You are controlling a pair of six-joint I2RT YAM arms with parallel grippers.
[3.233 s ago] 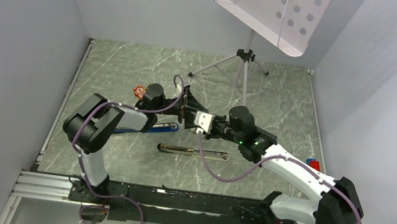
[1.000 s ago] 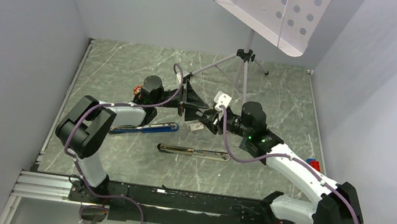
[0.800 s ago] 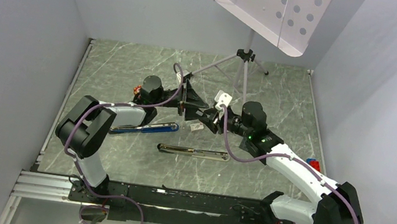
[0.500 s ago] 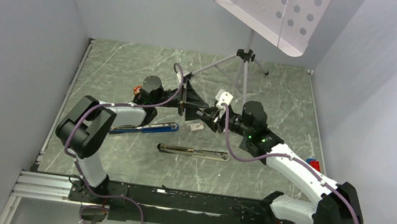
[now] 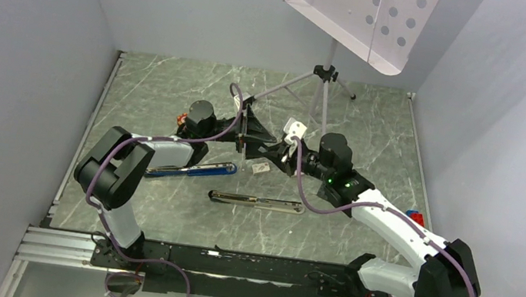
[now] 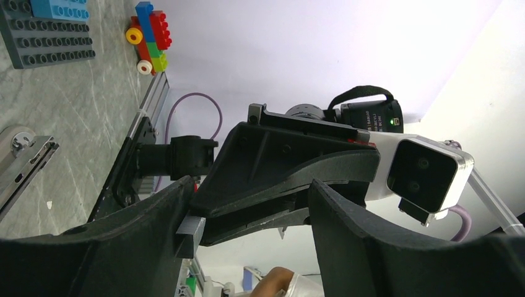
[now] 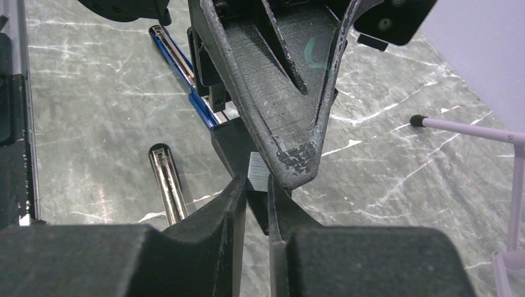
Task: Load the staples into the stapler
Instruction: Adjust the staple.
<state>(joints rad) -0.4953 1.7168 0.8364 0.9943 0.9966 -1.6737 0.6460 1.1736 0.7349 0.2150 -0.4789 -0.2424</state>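
Note:
My right gripper point(image 7: 255, 183) is shut on the staples point(image 7: 257, 172), a small ribbed silver-grey block that sticks out of its tips. It is raised above the table. My left gripper point(image 6: 251, 207) is open, and its jaws stand wide on either side of the right gripper's tips. The staples point(image 6: 190, 233) lie against one left finger point(image 6: 155, 216). In the top view the two grippers meet, left point(image 5: 247, 137) and right point(image 5: 273, 151). A blue stapler point(image 5: 191, 169) lies open on the table, and a silver-black stapler point(image 5: 256, 202) lies open nearer the arms.
A small pale item point(image 5: 260, 167) lies on the table below the grippers. A tripod point(image 5: 323, 87) stands at the back. Toy bricks point(image 6: 148, 37) and a grey baseplate point(image 6: 49, 31) lie by the right wall. A small orange object point(image 5: 183, 116) sits behind the left arm.
Since 3.2 s ago both grippers have moved up and toward the back, baring the small pale item. In the last second the right gripper has stayed almost still.

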